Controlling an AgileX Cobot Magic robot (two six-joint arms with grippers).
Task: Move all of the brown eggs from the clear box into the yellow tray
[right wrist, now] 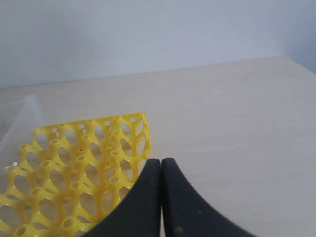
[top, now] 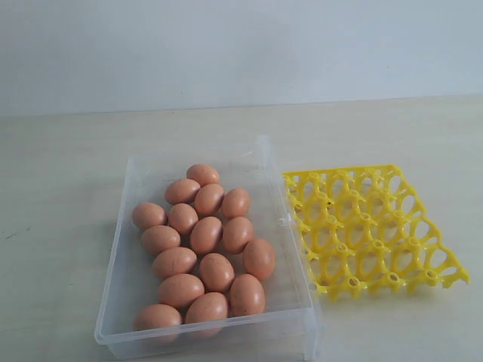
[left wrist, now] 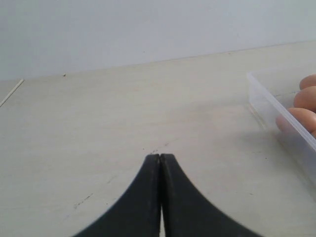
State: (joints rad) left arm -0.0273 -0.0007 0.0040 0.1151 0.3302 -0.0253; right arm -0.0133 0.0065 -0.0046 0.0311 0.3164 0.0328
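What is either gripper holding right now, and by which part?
Nothing. The left gripper and right gripper both have their jaws shut, with nothing between them.

The left gripper (left wrist: 159, 156), seen off one side of the clear box (left wrist: 269, 106), ends in two matte black fingers (left wrist: 140, 202) with smooth faces. Each finger is broad at its base and sweeps in a concave curve to a narrow, blunt tip, and the pair meet along one thin, straight seam. The right gripper (right wrist: 160, 161), off the clear box's other side, has the same black, curved fingers (right wrist: 190, 207), with a small reddish-brown speck on one of them near its base.
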